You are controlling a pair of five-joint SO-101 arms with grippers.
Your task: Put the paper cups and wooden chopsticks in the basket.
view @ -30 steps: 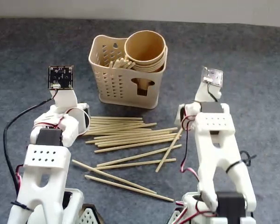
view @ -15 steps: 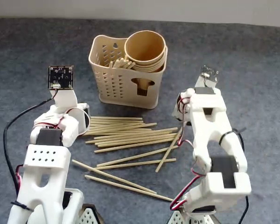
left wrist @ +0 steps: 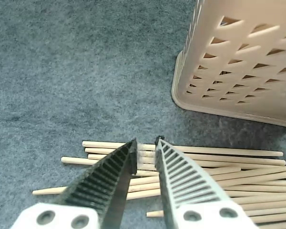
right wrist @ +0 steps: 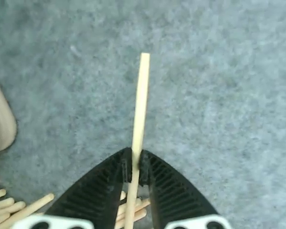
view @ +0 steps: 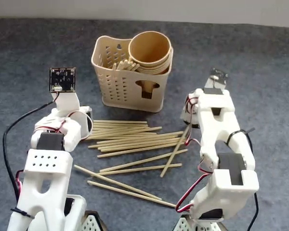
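**Q:** What is the condition of the left gripper?

**A:** The left gripper (left wrist: pixel 146 142) is set to a narrow gap, and nothing is clamped between the jaws. It is positioned at the left ends of the loose wooden chopsticks (view: pixel 135 138), just near of the left corner of the basket (view: pixel 116 91). Whether the tips touch the sticks cannot be determined

**Q:** What is the condition of the right gripper?

**A:** The right gripper (right wrist: pixel 135 156) is closed on a single chopstick (right wrist: pixel 142 90). The stick is gripped partway along its length. One end projects past the fingertips over the grey carpet (right wrist: pixel 219 71), and the remainder passes back between the jaws

**Q:** Where are the task items located?

**A:** The basket is placed at the far centre of the carpet. A stack of paper cups (view: pixel 149 47) is seated upright in its right half, and several chopstick ends (view: pixel 124 65) are seen in its left half. The loose wooden chopsticks are spread on the carpet between the two arms, near of the basket. Most are laid roughly left to right, touching or overlapping. Two further chopsticks (view: pixel 119 184) are laid diagonally side by side, nearer than the main pile
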